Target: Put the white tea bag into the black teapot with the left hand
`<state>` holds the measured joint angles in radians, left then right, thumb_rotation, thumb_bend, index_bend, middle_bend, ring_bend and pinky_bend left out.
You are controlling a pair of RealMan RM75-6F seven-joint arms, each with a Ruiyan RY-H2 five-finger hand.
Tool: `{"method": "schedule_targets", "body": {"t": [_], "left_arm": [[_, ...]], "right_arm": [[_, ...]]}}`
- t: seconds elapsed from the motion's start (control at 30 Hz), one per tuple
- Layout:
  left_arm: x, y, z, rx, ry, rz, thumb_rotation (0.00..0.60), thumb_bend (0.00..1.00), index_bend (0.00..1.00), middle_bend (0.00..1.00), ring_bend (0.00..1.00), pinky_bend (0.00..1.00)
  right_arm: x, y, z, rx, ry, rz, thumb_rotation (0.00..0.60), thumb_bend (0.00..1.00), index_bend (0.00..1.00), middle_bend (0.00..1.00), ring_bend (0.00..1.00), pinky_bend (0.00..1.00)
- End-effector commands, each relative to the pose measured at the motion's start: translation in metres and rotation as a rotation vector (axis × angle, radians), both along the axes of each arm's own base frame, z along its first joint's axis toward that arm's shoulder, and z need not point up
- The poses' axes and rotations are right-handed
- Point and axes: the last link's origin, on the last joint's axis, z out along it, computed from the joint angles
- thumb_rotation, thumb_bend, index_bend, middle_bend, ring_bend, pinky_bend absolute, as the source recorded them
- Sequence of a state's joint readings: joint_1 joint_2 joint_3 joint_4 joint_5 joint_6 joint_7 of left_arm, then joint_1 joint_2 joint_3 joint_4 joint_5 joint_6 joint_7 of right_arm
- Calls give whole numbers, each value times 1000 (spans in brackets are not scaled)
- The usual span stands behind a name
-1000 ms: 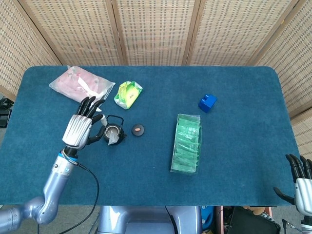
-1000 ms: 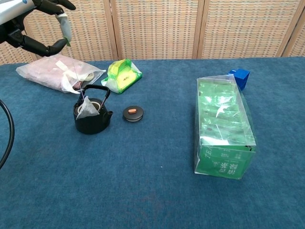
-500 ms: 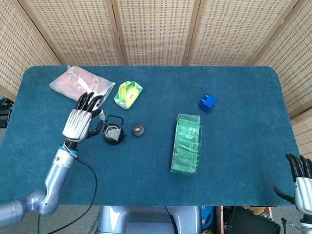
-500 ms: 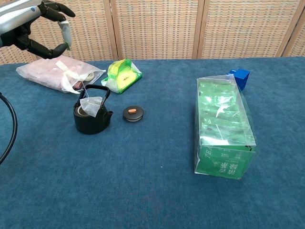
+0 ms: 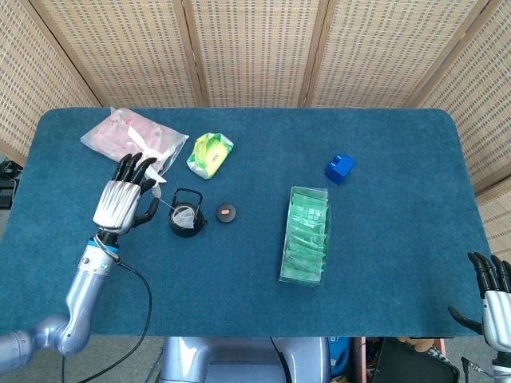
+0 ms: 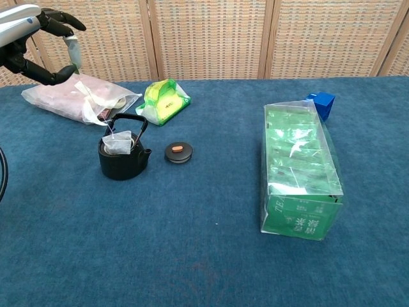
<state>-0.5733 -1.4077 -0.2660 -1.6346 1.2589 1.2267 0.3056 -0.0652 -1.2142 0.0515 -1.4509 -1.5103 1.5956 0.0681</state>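
Note:
The black teapot [image 5: 184, 218] [image 6: 121, 157] stands upright on the blue table, its handle raised. The white tea bag [image 5: 184, 214] [image 6: 118, 142] sits in the pot's mouth, its top still poking above the rim. A thin string runs up and left from it to a small tag [image 6: 73, 48]. My left hand [image 5: 120, 203] [image 6: 30, 39] pinches that tag, well above and to the left of the pot. My right hand [image 5: 497, 299] hangs at the bottom right off the table, fingers spread and empty.
The teapot's lid [image 5: 227, 212] [image 6: 178, 152] lies just right of the pot. Behind are a pink bag [image 5: 132, 136] [image 6: 70, 99] and a green-yellow packet [image 5: 210, 153] [image 6: 164, 100]. A green tea box [image 5: 306, 234] [image 6: 299, 169] and a blue cube [image 5: 339, 168] [image 6: 321, 102] lie to the right.
My left hand has drawn back to the left, away from the pot. The tea bag, which hung at the pot's side, has settled lower into its mouth.

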Motion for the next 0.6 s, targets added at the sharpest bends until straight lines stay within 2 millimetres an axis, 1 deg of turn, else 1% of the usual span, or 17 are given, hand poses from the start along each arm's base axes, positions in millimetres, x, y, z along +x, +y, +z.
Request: {"method": "schedule_targets", "body": {"t": [0.03, 0.17, 0.53, 0.6], "left_arm": [[-3, -6, 0, -13, 10, -1, 600, 487, 596, 146, 0, 0], [-8, -12, -2, -24, 19, 1, 600, 487, 596, 147, 0, 0], [-32, -49, -13, -128, 84, 54, 600, 488, 596, 146, 0, 0], [-40, -58, -18, -163, 108, 82, 600, 487, 596, 142, 0, 0]], "right_arm": [[0, 0, 0, 0, 0, 1, 600, 123, 115, 182, 34, 100], [0, 1, 0, -1, 0, 0, 600, 123, 115, 182, 34, 100], [1, 1, 0, -1, 2, 4, 600, 123, 115, 182, 34, 100], [1, 2, 1, -3, 3, 2, 600, 122, 115, 182, 34, 100]]}}
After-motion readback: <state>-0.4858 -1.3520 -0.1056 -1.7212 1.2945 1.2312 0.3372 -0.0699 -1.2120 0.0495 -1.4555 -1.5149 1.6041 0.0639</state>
